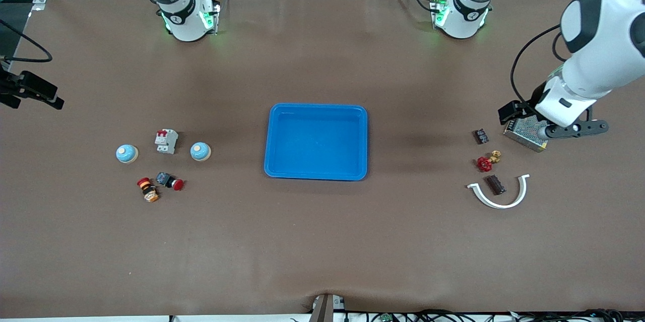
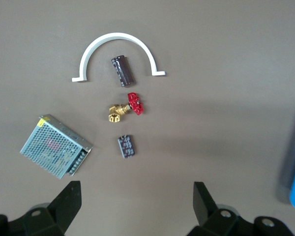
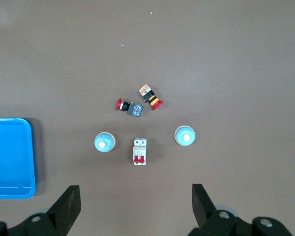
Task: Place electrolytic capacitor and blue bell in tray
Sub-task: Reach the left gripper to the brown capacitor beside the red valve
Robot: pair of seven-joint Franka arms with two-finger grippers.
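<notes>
Fingers of both grippers are spread wide with nothing between them. Those of the left gripper (image 2: 133,206) hang over the left arm's end of the table, above a perforated metal power supply (image 1: 524,133); a small dark terminal block (image 2: 126,146) lies on the cloth nearest its fingertips, then a brass valve with a red handwheel (image 2: 125,109), then the electrolytic capacitor (image 2: 122,71), a dark cylinder lying inside the curve of a white half-ring bracket (image 2: 117,49). Over the right arm's end of the table, the right gripper (image 3: 135,204) has a white circuit breaker (image 3: 139,151) closest to its fingertips, with one blue bell (image 3: 104,142) on the tray's side of the breaker and a second blue bell (image 3: 185,135) on its outer side; a red-capped push button (image 3: 130,107) and an orange-and-red switch (image 3: 150,97) lie close together past the breaker. Midway between the two grippers sits the blue tray (image 1: 316,110), holding nothing, well apart from both clusters.
</notes>
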